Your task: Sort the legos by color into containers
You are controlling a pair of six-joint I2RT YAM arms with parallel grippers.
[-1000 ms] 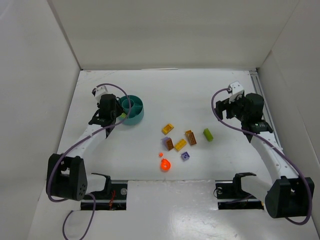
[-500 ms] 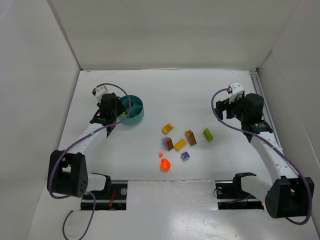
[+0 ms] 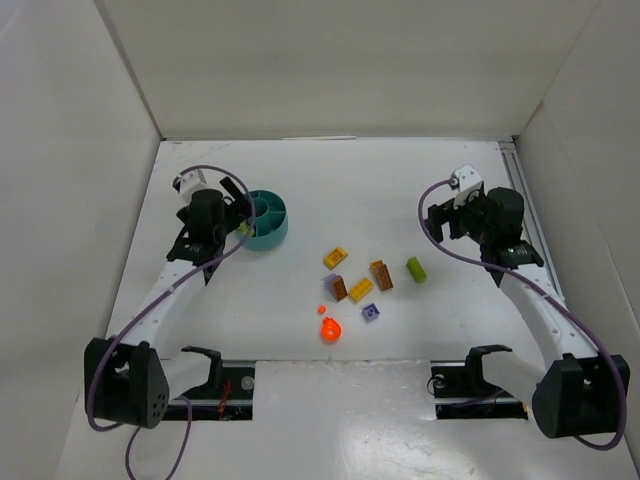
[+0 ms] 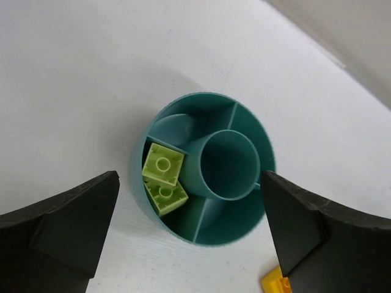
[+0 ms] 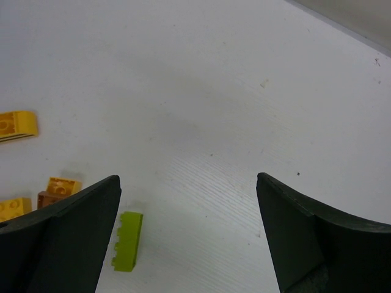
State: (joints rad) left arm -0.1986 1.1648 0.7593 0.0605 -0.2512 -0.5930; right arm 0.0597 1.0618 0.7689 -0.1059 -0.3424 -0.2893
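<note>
Table [image 3: 300,180]: is carrying everything, with the loose bricks lying mid-surface where either arm can get to them.
Teal dish [image 4: 135,183]: is sitting directly beneath the gap between the left fingers, its rim passing under the right-of-view finger, so anything let go there falls into it.
Left gripper [image 4: 189,183]: is hovering over the dish with fingers spread wide and nothing between them.
Right gripper [image 5: 188,183]: is hanging above bare table, fingers spread wide and gripping nothing, probably waiting its turn.
Lime pair [image 4: 162,178]: are lying stacked in the compartment nearest the finger at the left of the wrist view, making that the lime bin.
Loose lime brick [image 5: 127,240]: is lying just inside the right gripper's left-of-view finger, probably the next pick.
Yellow bricks [image 3: 361,290]: are lying outside both sets of fingers, unsorted.
Brown bricks [image 3: 381,274]: are sitting among the yellows.
Purple brick [image 3: 371,312]: is waiting beside them.
Orange-red bits [image 3: 331,328]: are lying nearest the arm bases.
</note>
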